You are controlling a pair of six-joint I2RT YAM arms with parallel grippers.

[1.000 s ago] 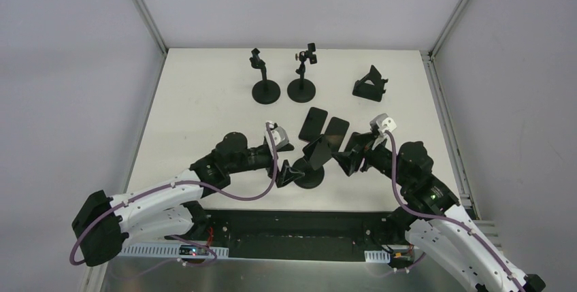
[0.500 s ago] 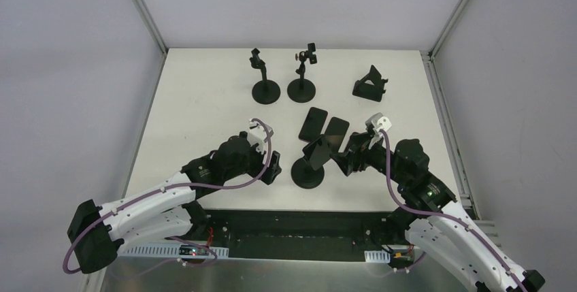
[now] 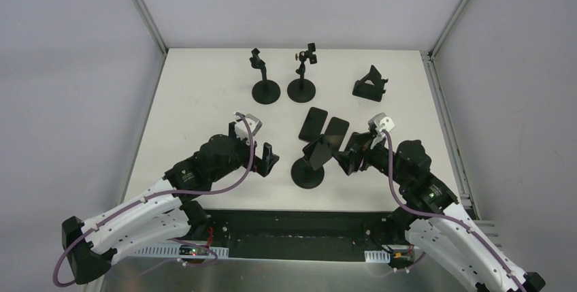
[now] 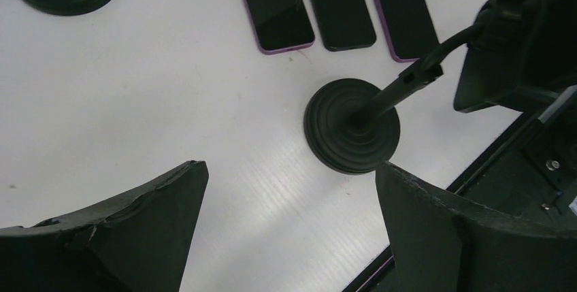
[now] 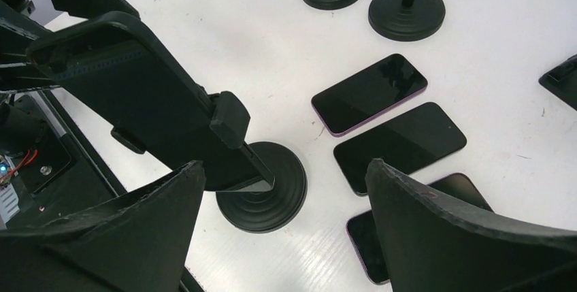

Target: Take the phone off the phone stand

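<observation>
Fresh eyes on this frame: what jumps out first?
The phone clamped at a tilt in the phone stand near the front centre of the table, with the open right gripper close on its right and the open left gripper off to its left. Behind it three phones lie flat side by side, and three empty stands line the far edge.

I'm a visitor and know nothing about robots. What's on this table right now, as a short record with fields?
Phone to remove: black smartphone clamped, tilted, in the black round-based phone stand near the front edge
Left gripper: open, empty, left of that stand and apart from it
Right gripper: open, close beside the clamped phone, holding nothing
Spare phones: three dark phones lying flat side by side on the white table
Other stands: two upright round-based stands and a folding stand at the back
</observation>
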